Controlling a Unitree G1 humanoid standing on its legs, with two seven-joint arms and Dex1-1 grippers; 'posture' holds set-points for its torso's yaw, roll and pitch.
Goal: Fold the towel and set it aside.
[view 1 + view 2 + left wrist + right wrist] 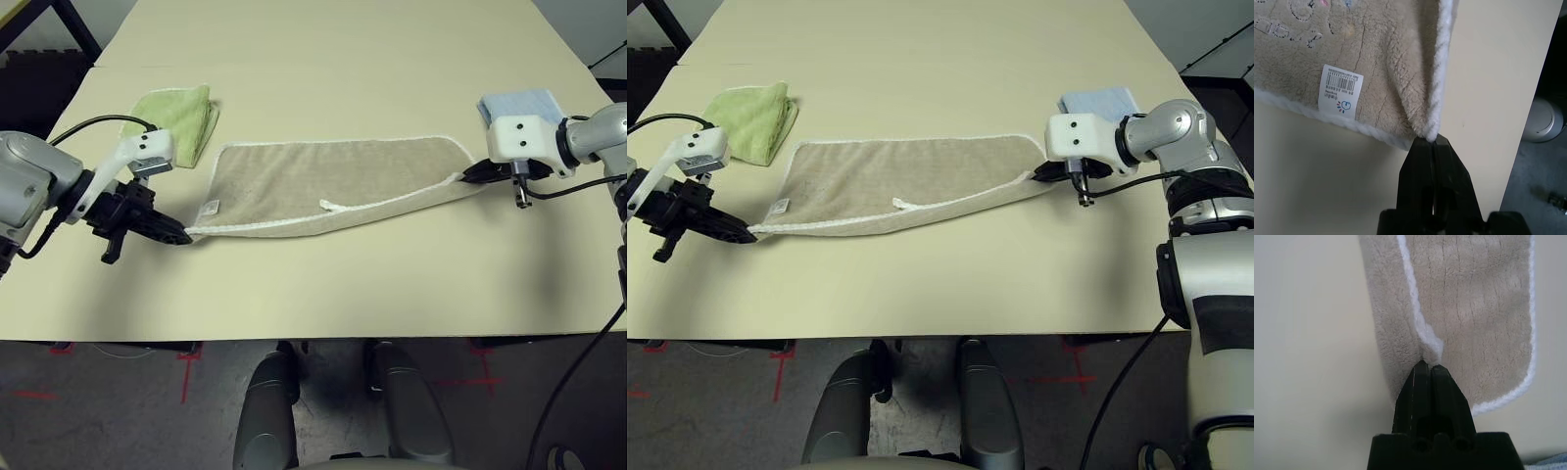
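Towel point(333, 181) lies stretched across the middle of the tabletop point(343, 284), apparently doubled lengthwise, with the left end effector point(1434, 143) clamped on its near-left corner and the right end effector point(1430, 364) clamped on the piped edge at its right end. To do this fold well, I judge both corners should travel together at matching height with the cloth kept lightly taut, so the white piping lines up and the loose loop at the near edge does not bunch. The right fingertips are hard to make out in the head views, how many layers each pinch holds is hidden, and the blue cloth point(519, 103) is partly covered by the right wrist.
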